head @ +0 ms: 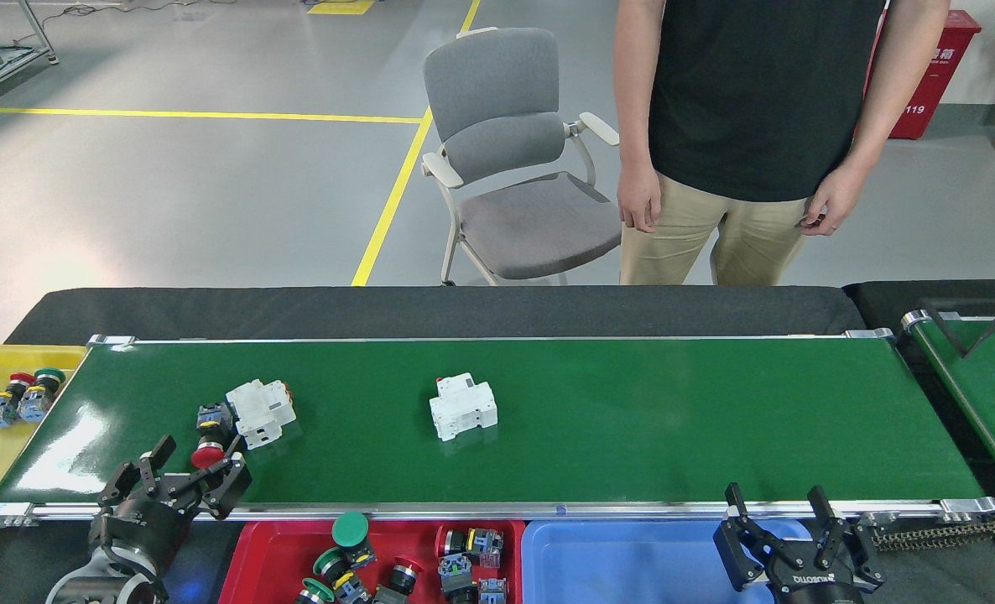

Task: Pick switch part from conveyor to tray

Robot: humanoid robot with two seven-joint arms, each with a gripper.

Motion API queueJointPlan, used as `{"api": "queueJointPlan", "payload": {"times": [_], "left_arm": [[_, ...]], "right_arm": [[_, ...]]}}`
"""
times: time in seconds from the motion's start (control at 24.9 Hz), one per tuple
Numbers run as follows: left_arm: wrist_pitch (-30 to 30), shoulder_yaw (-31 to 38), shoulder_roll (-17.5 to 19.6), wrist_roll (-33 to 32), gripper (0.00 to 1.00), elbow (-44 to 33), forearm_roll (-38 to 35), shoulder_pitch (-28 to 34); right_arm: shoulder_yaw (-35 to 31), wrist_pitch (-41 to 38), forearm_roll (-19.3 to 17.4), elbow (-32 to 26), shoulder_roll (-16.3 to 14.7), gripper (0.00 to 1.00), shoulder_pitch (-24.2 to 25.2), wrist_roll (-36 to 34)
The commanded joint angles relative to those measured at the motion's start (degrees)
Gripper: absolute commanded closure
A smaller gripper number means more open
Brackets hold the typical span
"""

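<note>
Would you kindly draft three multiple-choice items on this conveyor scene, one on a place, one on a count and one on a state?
1. Where is the red mushroom-head push button?
A. In the shallow blue plastic tray
B. On the glossy dark-green conveyor, between the left gripper's fingertips
C. On the grey chair

2. How many white rectangular breaker blocks lie on the conveyor?
A. One
B. Two
C. Four

3. What is the state of the right gripper?
A. Open and empty
B. Shut on a breaker
C. Holding a green button

Answers:
1 B: the button sits on the conveyor, just at the left gripper.
2 B: one breaker lies beside the button, another breaker near the belt's middle.
3 A: the right gripper has its fingers spread, with nothing between them, over the blue tray.
</note>
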Motion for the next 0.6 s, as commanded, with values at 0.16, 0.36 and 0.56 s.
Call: {"api": "queueJointPlan", "payload": {"times": [0.16, 0.36, 0.56], "left_arm": [[-2.21, -0.27, 1.73, 2.82, 0.89, 1.48, 0.3, -0.52], [-5.98, -0.27, 1.81, 5.89, 0.95, -1.32, 1.1, 1.94], [-20.05, 0.35, 1.64, 5.36, 0.91, -18.03, 6.28, 15.39]], "right_arm": [[-0.66, -0.19, 0.02, -0.78, -0.33, 0.02, -0.13, -0.48], [-1.37, -0.1, 0.02, -0.87, -0.24, 0.02, -0.13, -0.57], [-2.6, 0.25, 0.02, -0.87, -0.15, 0.02, 0.48, -1.97]]}}
